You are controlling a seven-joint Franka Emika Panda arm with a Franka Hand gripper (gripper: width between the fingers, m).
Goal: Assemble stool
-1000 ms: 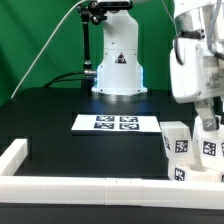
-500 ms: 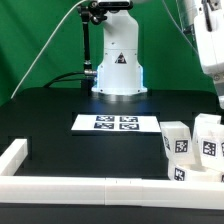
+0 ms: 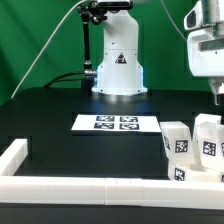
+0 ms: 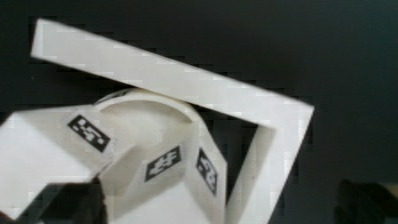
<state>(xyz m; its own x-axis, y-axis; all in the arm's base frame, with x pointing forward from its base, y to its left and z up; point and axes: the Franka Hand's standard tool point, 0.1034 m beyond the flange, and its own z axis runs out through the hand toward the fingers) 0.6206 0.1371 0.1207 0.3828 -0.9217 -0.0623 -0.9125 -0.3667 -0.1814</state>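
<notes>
Hand point(image 3: 217, 95) spread wide and empty above the stool parts point(image 3: 190, 148), which are clustered on the black surface point(image 3: 60, 105) against the white border rail point(image 3: 90, 188); parts look light, rigid, slick plastic, best pinched across a leg's flat tagged sides.

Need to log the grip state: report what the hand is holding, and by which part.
Nothing is held. The hand is open and raised clear above the stool parts, which sit on the table by the border rail.

The black table point(image 3: 60, 110) lies open ahead of me, apart from the flat marker board point(image 3: 116, 123). The stool parts point(image 3: 190, 150) crowd the corner against the border rail point(image 3: 90, 188), blocking sideways access there.
</notes>
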